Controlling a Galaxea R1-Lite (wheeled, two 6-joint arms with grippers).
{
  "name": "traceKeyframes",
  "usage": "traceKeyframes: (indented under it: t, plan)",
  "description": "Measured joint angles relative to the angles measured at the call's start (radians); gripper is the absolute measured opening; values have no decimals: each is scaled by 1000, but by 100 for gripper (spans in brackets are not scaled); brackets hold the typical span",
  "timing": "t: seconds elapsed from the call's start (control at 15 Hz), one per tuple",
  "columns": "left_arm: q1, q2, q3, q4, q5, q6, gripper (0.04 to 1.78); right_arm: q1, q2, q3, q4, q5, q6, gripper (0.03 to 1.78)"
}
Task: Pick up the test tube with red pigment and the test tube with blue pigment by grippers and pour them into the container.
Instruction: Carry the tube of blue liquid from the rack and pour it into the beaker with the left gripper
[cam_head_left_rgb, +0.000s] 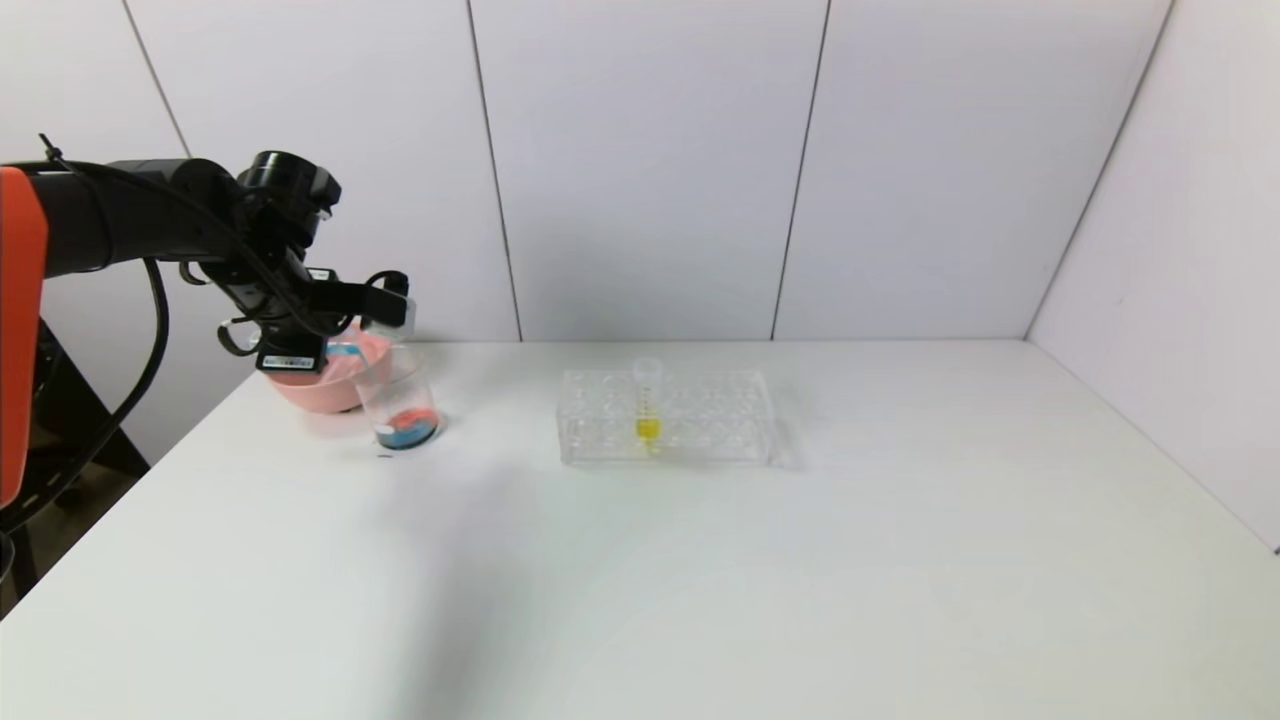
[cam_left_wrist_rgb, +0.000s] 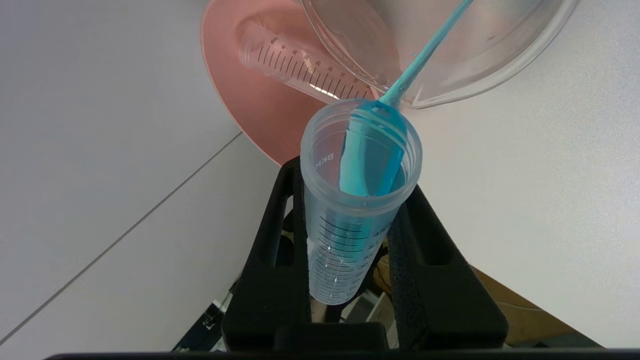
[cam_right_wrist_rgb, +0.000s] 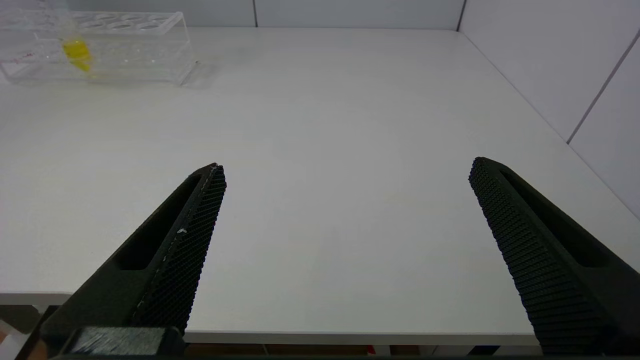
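Left tool (cam_left_wrist_rgb: 350, 220) clamps one blue-pigment tube (cam_left_wrist_rgb: 357, 200) over one beaker (cam_head_left_rgb: 398, 405); right tool (cam_right_wrist_rgb: 345, 210) apart.

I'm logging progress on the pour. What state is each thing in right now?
Left gripper: shut on the blue tube, above the beaker.
Blue tube: tipped, blue pigment streaming out.
Beaker: upright, red and blue pigment inside.
Pink bowl: holds an emptied tube lying down.
Rack: holds one upright yellow tube.
Right gripper: open, empty.
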Motion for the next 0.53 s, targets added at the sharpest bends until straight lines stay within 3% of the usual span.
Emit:
traceKeyframes:
  t: [0.53]
  plan:
    - [-29, 2, 0, -7, 98, 3, 46, 0, 0, 0, 0, 0, 0, 177]
